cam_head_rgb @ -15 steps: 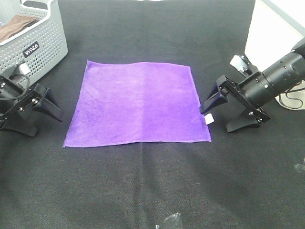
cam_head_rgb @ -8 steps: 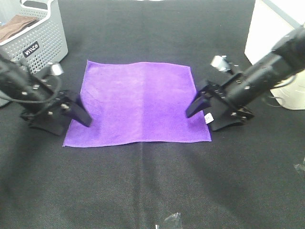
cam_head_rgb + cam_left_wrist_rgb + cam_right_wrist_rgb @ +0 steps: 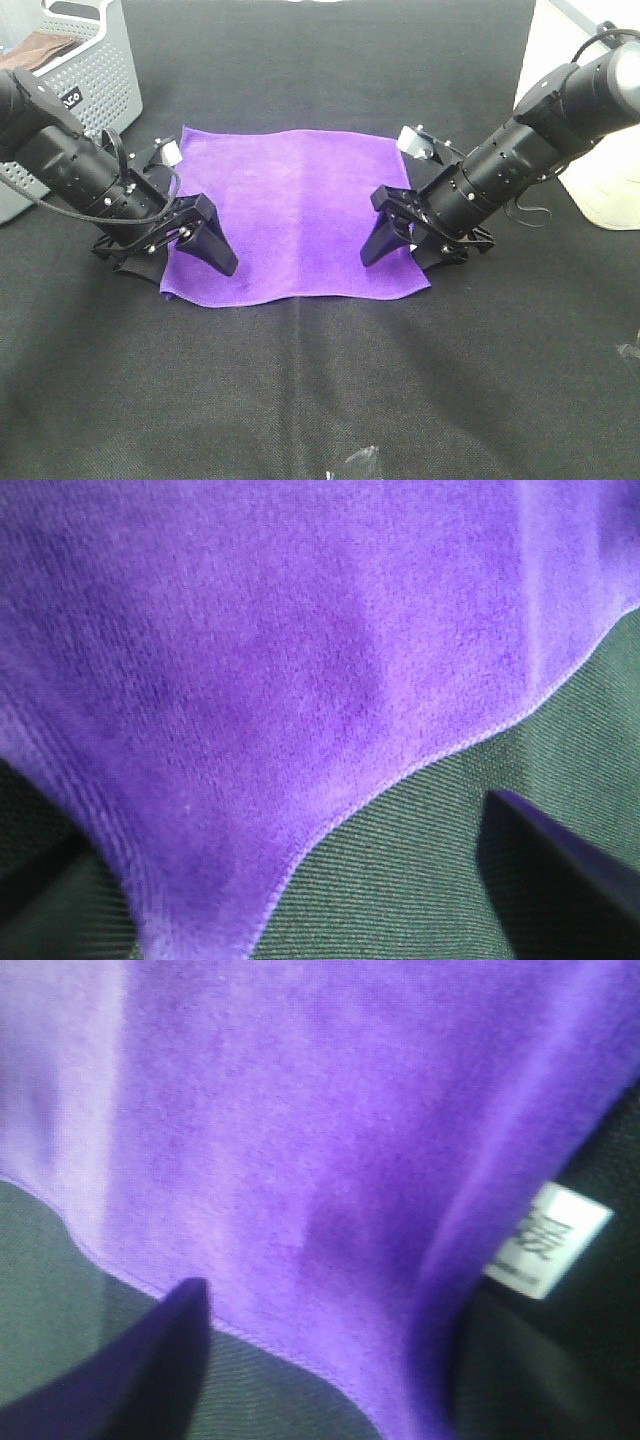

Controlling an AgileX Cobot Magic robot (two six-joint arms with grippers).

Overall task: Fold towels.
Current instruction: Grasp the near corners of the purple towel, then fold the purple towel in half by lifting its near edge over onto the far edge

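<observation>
The purple towel (image 3: 295, 200) lies flat on the black table, its near edge slightly rippled. My left gripper (image 3: 180, 258) is open and low, its jaws astride the towel's near left corner; one finger (image 3: 213, 250) rests over the cloth. My right gripper (image 3: 415, 248) is open, its jaws astride the near right corner. The left wrist view shows the towel (image 3: 250, 660) and its stitched edge between the fingers (image 3: 560, 870). The right wrist view shows the towel (image 3: 300, 1130), its white tag (image 3: 545, 1240) and one finger (image 3: 150, 1360).
A grey perforated basket (image 3: 95, 75) holding a brown cloth (image 3: 40, 45) stands at the back left, just behind my left arm. A white object (image 3: 600, 170) stands at the right edge. A scrap of clear plastic (image 3: 355, 462) lies at the front.
Both grippers have moved inward from beside the towel onto its near corners. The near corners have been pushed slightly inward, rippling the front edge.
</observation>
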